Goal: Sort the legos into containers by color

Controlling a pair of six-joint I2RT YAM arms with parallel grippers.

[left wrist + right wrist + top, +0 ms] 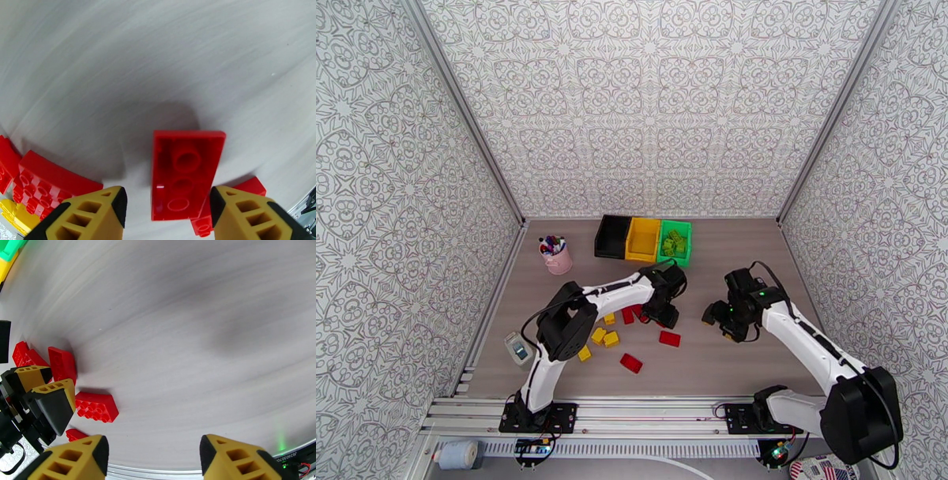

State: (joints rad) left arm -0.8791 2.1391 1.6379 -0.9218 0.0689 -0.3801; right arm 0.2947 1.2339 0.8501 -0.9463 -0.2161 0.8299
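Note:
Three bins stand in a row at the back: black (615, 237), yellow (643, 239) and green (674, 241), the green one holding green legos. Red legos (669, 338) and yellow legos (610, 339) lie scattered mid-table. My left gripper (663, 318) (168, 205) is open, low over an upturned red brick (185, 173) that lies between its fingers (94, 213), leaning on another red brick (252, 185). My right gripper (715, 316) (152, 457) is open over bare table to the right, with nothing between its fingers. Red bricks (96, 406) lie to its left, by the left gripper's fingers (47, 398).
A pink cup of pens (555, 255) stands at the back left. A small grey device (519, 349) lies near the left edge. Patterned walls close in the table on three sides. More red bricks (51, 185) and a yellow one (14, 213) lie left of the left gripper.

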